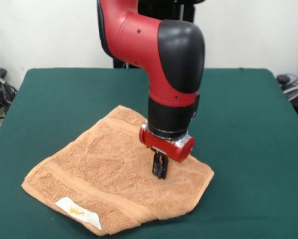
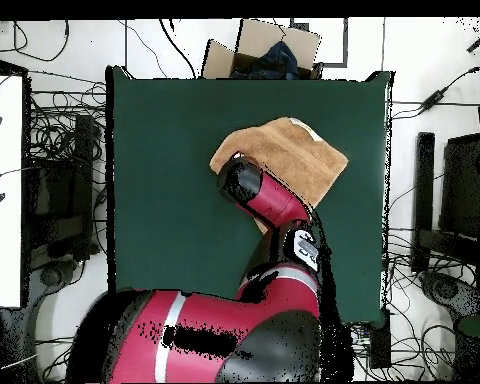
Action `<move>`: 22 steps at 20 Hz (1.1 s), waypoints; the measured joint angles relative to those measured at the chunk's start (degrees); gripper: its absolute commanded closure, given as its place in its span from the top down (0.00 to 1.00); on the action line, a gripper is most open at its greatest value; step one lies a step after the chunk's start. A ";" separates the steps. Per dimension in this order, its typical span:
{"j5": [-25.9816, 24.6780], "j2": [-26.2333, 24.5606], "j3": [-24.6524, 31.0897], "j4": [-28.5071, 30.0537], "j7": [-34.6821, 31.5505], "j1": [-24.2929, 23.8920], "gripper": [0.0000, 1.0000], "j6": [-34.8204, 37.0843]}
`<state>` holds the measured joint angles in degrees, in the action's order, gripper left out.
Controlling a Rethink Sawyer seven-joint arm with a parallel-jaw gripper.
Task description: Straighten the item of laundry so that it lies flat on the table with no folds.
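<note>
One towel (image 1: 104,174) spread on green table (image 1: 248,114), fingers (image 1: 159,167) together touching it, wide margins around.

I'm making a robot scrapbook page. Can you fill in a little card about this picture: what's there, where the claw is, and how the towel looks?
towel: tan-orange towel, spread out on the table, its front edge looks doubled over
label: white label with yellow print at the towel's front edge
table: green table, much bigger than the towel
claw: claw pointing down at the towel's right part, fingers look closed together
arm: red and black arm coming down from above
</note>
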<state>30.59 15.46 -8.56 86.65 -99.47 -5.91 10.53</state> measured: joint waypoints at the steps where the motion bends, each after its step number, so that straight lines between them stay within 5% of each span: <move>1: 0.52 -0.71 -0.67 -1.63 0.00 0.51 0.00 1.11; 12: 1.86 -6.52 -3.33 -15.54 0.00 1.91 0.00 8.73; 22: 1.85 -7.47 -3.23 -18.19 0.00 1.06 0.00 11.29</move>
<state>32.44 8.00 -11.80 68.45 -99.47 -4.85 21.81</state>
